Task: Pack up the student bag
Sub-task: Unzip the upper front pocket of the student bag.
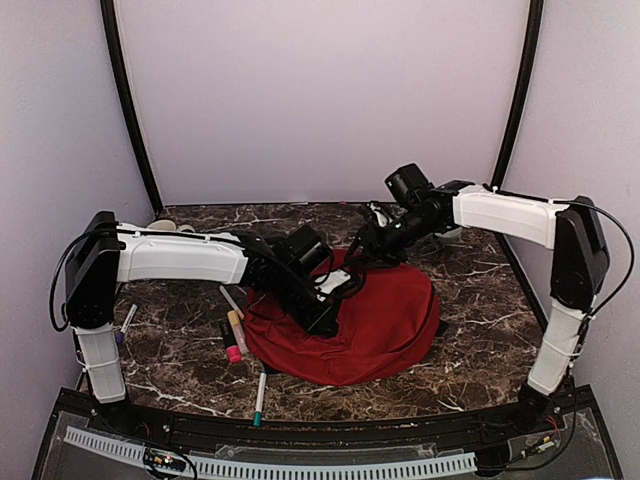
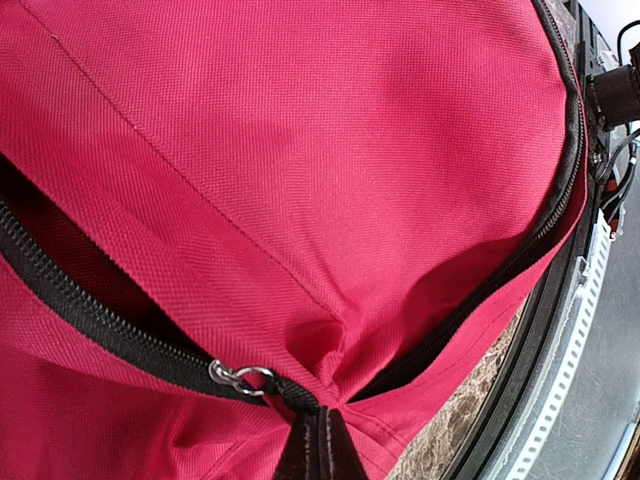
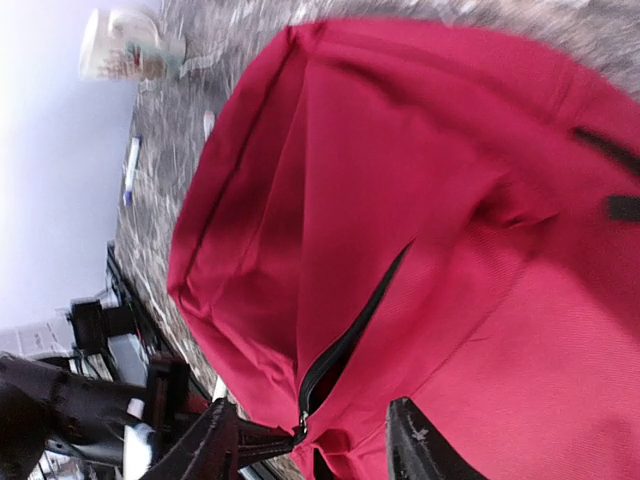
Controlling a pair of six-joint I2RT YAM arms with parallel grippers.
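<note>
At the far left of the top view you see a thin pen point(image 1: 128, 318) on the marble table point(image 1: 480, 290), close to the left arm's base column. A white cup point(image 1: 165, 226) stands at the back left corner. A little more to the right, a marker with a pink cap point(image 1: 236, 338) lies just beside the left edge of the red bag point(image 1: 385, 325). A pen with a green tip point(image 1: 260, 396) lies near the front edge of the table.

The bag lies in the middle of the table, between your two arms. Your left gripper point(image 1: 322, 310) is on its upper left part. In the left wrist view the gripper is clenched at the bottom centre, and the metal ring of the zipper pull point(image 2: 240, 377) lies just left of its fingertips, which pinch the bag at the zipper. The black zipper point(image 2: 90, 310) gapes open at the left of that frame.

Just to the right, at the bag's back edge, is your right gripper point(image 1: 358, 262). In the right wrist view its fingers point(image 3: 215, 445) stand apart, released, with the zipper's closed end between them.
</note>
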